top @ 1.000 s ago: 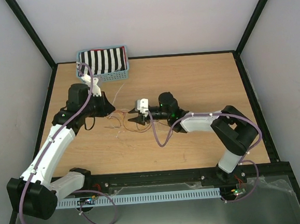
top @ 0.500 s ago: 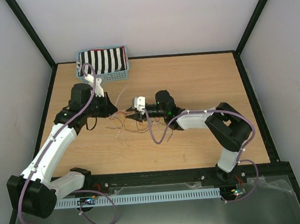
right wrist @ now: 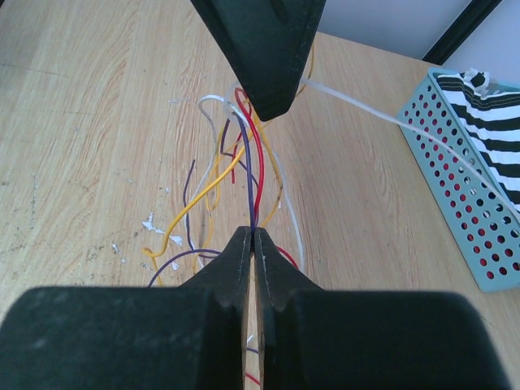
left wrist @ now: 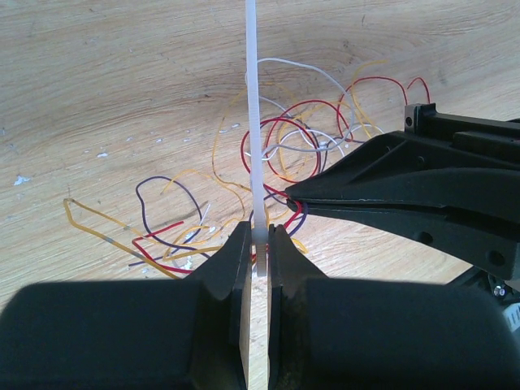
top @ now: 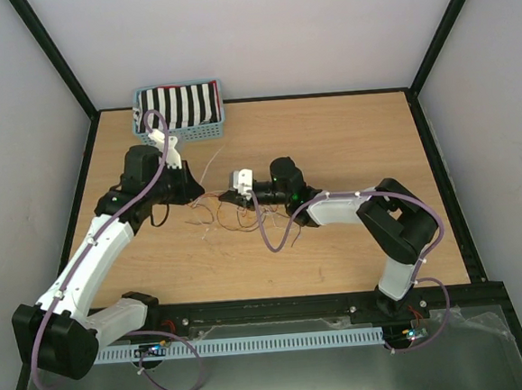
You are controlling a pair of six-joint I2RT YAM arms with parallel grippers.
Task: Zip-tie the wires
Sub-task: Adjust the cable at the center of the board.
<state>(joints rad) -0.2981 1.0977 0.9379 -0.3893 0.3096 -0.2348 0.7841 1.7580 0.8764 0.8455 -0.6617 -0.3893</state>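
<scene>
The wires [top: 215, 209] are thin red, yellow, purple and white strands tangled on the table between my two grippers. My left gripper [top: 197, 195] is shut on the end of a white zip tie [left wrist: 253, 122], which runs straight away from its jaws [left wrist: 258, 236] over the wires [left wrist: 280, 142]. My right gripper [top: 228, 198] faces it tip to tip and is shut on purple and red strands [right wrist: 253, 183] at its jaw tips [right wrist: 253, 232]. The zip tie's strap also shows in the right wrist view [right wrist: 366, 110], leading toward the basket.
A light blue perforated basket [top: 203, 127] holding striped black-and-white cloth stands at the table's far left, and also shows in the right wrist view [right wrist: 471, 195]. Small white scraps [right wrist: 150, 223] lie on the wood by the wires. Black frame rails edge the table.
My right gripper has moved slightly left, toward the left gripper with the wires between them. The left gripper has shifted only slightly.
</scene>
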